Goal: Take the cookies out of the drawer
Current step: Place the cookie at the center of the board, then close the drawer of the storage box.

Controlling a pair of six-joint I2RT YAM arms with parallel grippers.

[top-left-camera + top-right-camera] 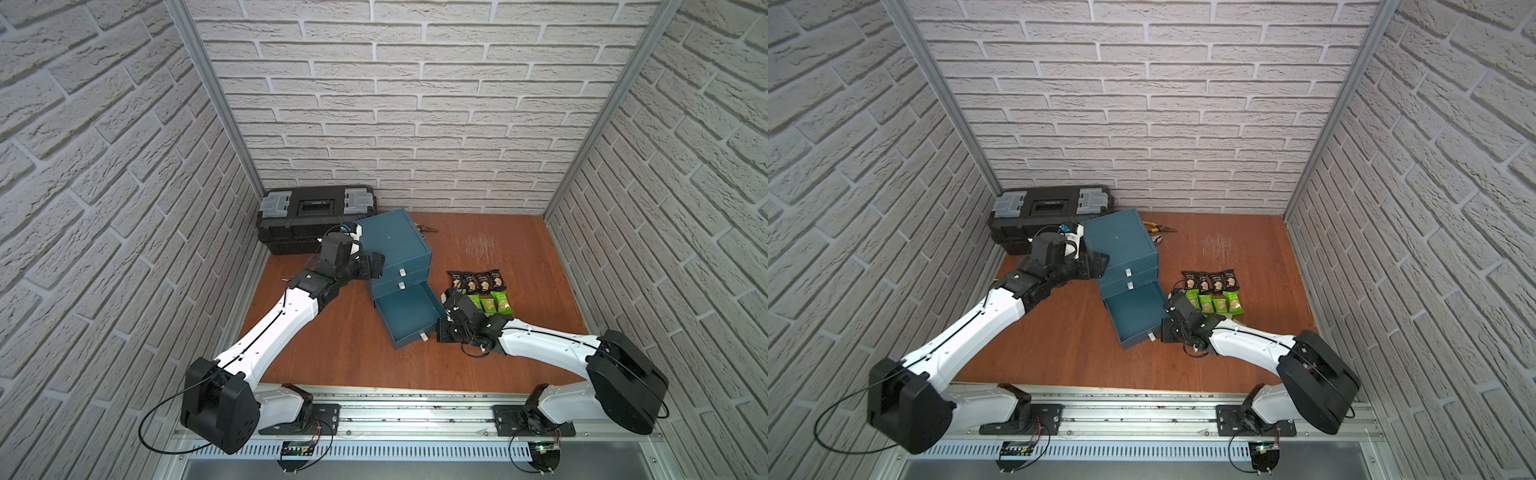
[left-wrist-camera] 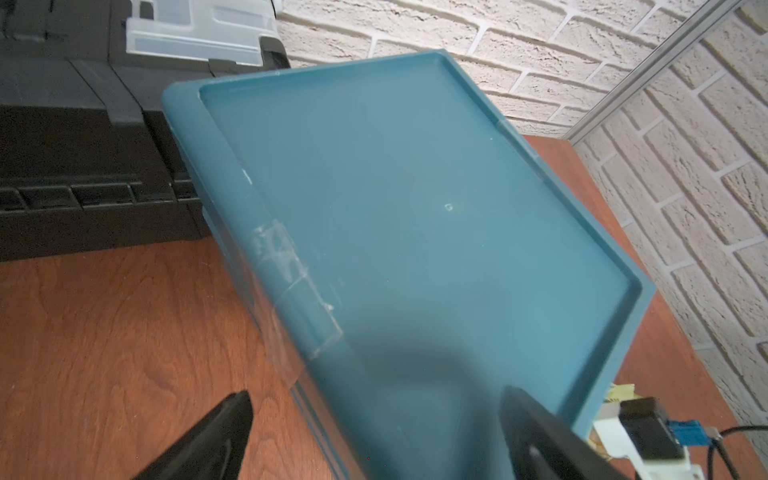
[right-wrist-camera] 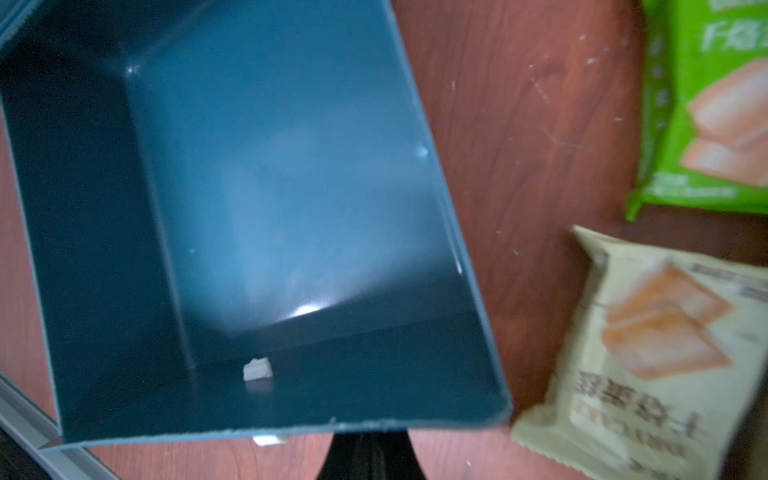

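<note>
Right gripper (image 3: 368, 451) sitting closed at drawer (image 3: 257, 232) front edge; cookies (image 1: 484, 291) lying beside it — left gripper (image 2: 374, 440) spreading over cabinet (image 2: 415, 216) top.

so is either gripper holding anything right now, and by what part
Nothing visibly held. The right gripper is shut and empty, just outside the drawer front; the left gripper is open, astride the cabinet edge.

White brick-pattern walls (image 1: 415, 104) stand on three sides, with grey metal posts (image 1: 216, 99) in the far corners. The floor is a reddish-brown wooden board (image 1: 340, 353) with pale scratches near the back. A metal rail (image 1: 415, 411) runs along the near edge. The light is even.
</note>
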